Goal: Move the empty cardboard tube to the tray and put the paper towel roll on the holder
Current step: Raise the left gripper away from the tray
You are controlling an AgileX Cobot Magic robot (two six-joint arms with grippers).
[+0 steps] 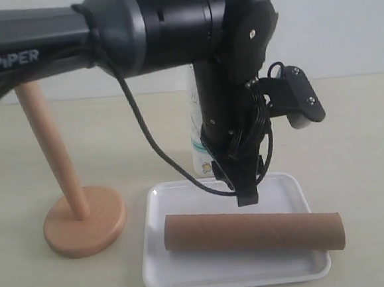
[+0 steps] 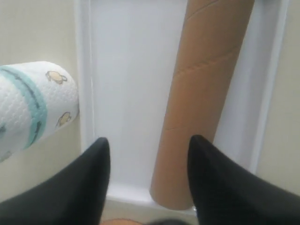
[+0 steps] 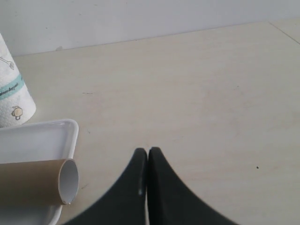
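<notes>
A: Where is the tube (image 1: 252, 232)?

B: Lying flat in the tray (image 1: 189, 276), nearer its front rim in the exterior view; that half of the job looks done.

A: And the grippers?

B: The left gripper (image 2: 148, 140) hangs over the tray, jaws half open, holding nothing; the right gripper (image 3: 148, 152) has its jaws pressed together, empty, over bare table (image 3: 211, 93) off the tray's end.

A: The roll (image 2: 33, 108)?

B: Upright on the table, just behind the tray's far rim; the left arm hides most of it in the exterior view; the holder (image 1: 85, 225) stands left of the tray, post bare.

A: How will it handle?

B: Light and soft, I'd judge; the embossed paper shouldn't slip, but a hard squeeze could dent it and pinch the core; I'd take it across its sides near mid-height, leaving the core free for the post.
</notes>
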